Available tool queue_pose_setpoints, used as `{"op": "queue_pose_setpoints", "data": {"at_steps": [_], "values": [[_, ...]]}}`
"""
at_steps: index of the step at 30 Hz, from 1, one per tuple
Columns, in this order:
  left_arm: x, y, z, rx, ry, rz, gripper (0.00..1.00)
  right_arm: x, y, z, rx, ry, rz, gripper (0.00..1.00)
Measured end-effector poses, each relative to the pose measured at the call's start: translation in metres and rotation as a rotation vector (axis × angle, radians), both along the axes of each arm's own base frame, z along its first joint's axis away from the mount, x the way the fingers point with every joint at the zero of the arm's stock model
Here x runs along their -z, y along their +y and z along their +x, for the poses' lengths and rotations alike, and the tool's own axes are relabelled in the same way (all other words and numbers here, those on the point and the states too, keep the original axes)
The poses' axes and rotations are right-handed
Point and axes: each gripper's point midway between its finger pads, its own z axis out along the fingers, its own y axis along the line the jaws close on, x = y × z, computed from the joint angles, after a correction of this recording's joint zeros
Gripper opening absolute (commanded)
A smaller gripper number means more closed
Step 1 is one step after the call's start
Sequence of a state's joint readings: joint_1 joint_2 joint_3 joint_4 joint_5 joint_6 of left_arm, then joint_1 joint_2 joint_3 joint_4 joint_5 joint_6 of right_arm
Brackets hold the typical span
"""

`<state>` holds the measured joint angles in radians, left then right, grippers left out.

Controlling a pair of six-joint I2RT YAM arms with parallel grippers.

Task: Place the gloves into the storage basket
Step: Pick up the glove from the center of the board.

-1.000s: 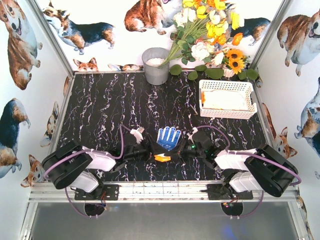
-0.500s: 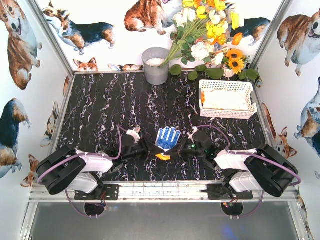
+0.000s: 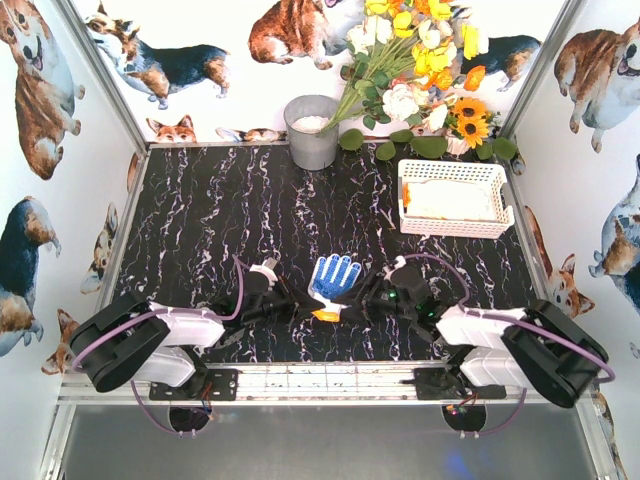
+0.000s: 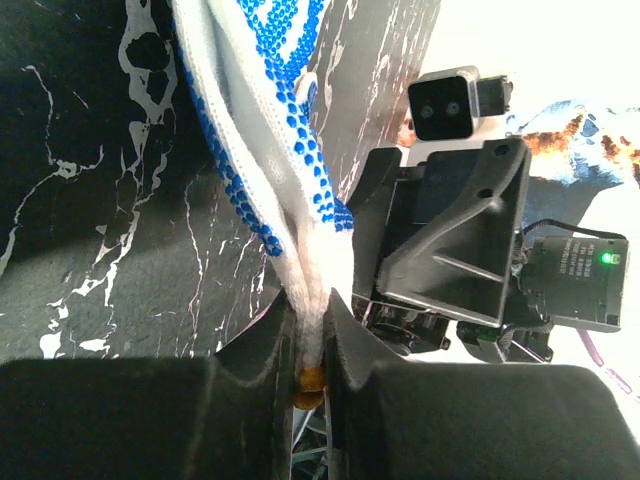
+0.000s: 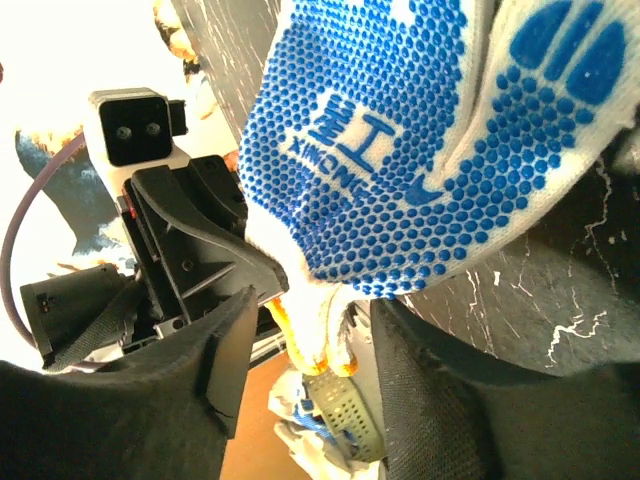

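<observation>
— Handover looks done: the left gripper [image 4: 312,322], open a second ago, now pinches the orange-edged cuff [image 4: 308,378] of the blue-dotted glove [image 4: 262,140]. The right gripper [image 5: 308,318] has let its jaws part around that cuff.
— Where does the glove sit?
— Near the front edge of the table [image 3: 200,220], between the two wrists, fingers pointing away. The storage basket [image 3: 452,227] stands well apart, far right. Both arms lie low and folded, facing each other; the left one is holding it still.
</observation>
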<state>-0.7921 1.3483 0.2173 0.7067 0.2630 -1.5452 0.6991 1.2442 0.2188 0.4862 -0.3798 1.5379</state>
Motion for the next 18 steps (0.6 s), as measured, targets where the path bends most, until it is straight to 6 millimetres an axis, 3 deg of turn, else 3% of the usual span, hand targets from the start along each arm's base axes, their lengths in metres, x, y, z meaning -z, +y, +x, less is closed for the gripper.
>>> {"op": "queue_pose_setpoints", "data": {"at_steps": [11, 18], "values": [[0.0, -0.001, 0.0, -0.008, 0.017, -0.009, 0.0, -0.015, -0.017, 0.015, 0.152, -0.055, -0.032, 0.67], [-0.002, -0.002, 0.001, -0.012, 0.02, -0.021, 0.0, -0.004, -0.017, 0.012, 0.19, -0.018, -0.066, 0.67]]}}
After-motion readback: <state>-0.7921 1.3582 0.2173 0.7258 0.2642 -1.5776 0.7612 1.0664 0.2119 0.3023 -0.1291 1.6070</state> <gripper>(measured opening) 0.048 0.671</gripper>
